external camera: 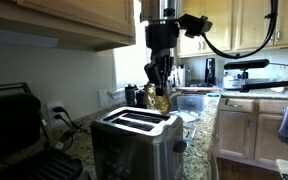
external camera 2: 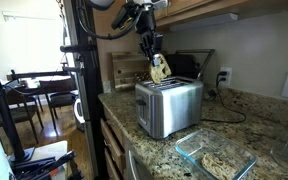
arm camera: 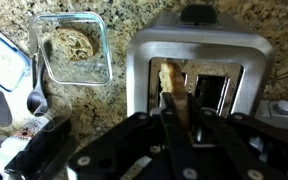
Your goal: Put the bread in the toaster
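My gripper [external camera: 160, 88] is shut on the bread [external camera: 161, 101], a small golden-tan slice, and holds it just above the toaster [external camera: 136, 148]. The toaster is brushed steel with two long slots. In an exterior view the bread [external camera 2: 160, 71] hangs over the toaster [external camera 2: 169, 105] near its back end. In the wrist view the bread [arm camera: 172, 82] runs from between my fingers [arm camera: 179, 112] down over a slot of the toaster [arm camera: 141, 70]. The bread's lower edge is hidden behind the toaster's top in places.
A black grill press [external camera: 19, 135] stands beside the toaster. A glass dish with food [arm camera: 74, 47] lies on the granite counter [arm camera: 84, 100]; it also shows in an exterior view [external camera 2: 215, 158]. Upper cabinets [external camera: 54, 22] hang close above. A spoon [arm camera: 36, 92] lies by the dish.
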You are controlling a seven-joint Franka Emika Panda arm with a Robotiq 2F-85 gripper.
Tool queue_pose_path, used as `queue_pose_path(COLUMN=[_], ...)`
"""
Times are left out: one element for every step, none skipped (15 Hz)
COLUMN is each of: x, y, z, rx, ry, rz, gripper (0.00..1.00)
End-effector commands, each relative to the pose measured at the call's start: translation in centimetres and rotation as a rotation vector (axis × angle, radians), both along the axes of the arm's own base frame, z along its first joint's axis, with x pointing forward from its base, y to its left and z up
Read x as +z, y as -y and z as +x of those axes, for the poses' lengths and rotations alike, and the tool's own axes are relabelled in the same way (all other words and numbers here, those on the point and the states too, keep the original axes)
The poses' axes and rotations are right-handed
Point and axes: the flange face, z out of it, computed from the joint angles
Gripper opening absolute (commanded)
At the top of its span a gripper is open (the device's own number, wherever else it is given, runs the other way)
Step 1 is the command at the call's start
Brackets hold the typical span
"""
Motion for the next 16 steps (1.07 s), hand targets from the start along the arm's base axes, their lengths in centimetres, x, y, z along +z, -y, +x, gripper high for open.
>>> queue_pose_path(x=[0.2, 0.1, 0.0, -0.1, -0.1, -0.2, -0.2, -0.4, -0.5, -0.5, -0.6, -0.6, -0.6, -0.6, -0.7, -0.7], y=[0.4, 0.5, 0.6, 0.7, 0.7, 0.8, 0.8, 0.8, 0.9, 0.9, 0.9, 0.9, 1.0, 1.0, 1.1, 1.2], z=[1.2, 1.5, 1.8, 2.1, 2.4, 2.7, 3.0, 3.3, 3.5, 3.8, 4.1, 4.3, 4.5, 4.7, 4.9, 5.1], rx=[-0.029, -0.030, -0.034, -0.035, -0.038, -0.040, -0.044, -0.047, -0.050, -0.052, -0.050, -0.053, -0.054, -0.055, -0.058, -0.060], ry=[0.011, 0.010, 0.008, 0.007, 0.006, 0.004, 0.003, 0.000, -0.003, -0.004, -0.012, -0.010, -0.012, -0.012, -0.012, -0.013], rz=[-0.011, -0.011, -0.012, -0.012, -0.013, -0.013, -0.012, -0.011, -0.009, -0.007, 0.000, 0.000, 0.003, 0.004, 0.006, 0.009], gripper=[0.06, 0.06, 0.06, 0.06, 0.06, 0.06, 0.06, 0.06, 0.06, 0.07, 0.06, 0.07, 0.07, 0.06, 0.06, 0.06])
